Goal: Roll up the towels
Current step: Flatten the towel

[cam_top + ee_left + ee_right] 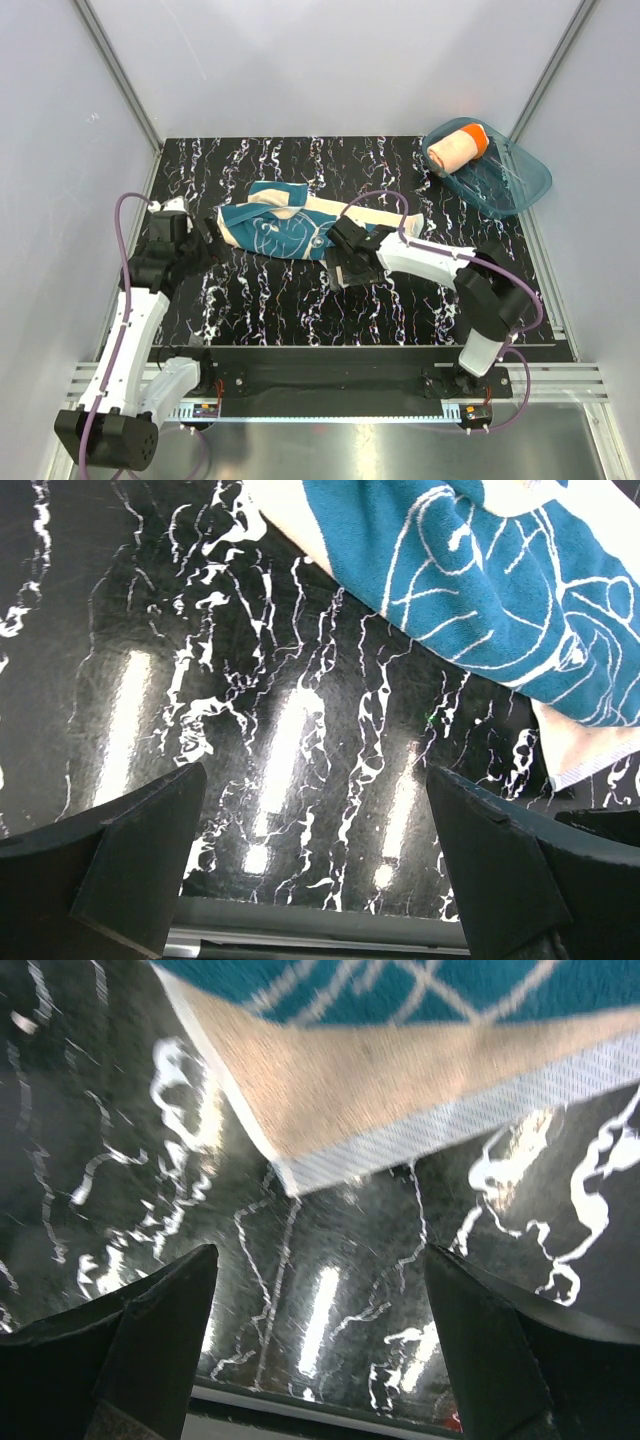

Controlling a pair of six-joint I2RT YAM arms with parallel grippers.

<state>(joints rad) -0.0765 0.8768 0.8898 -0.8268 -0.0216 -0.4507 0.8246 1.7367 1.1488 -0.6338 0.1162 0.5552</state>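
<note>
Teal-blue towel (283,230): bunched, not rolled, mid black marbled tabletop (300,300), between both arms
Orange towel (457,147): rolled, lying in translucent teal tub (520,185), far right corner
Left fingers (140,850): apart, nothing between, high over tabletop beside teal-blue towel's left end
Right fingers (150,1345): apart, nothing between, near teal-blue towel's cream hemmed corner

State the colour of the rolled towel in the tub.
The towel is orange and peach; top view best.
</note>
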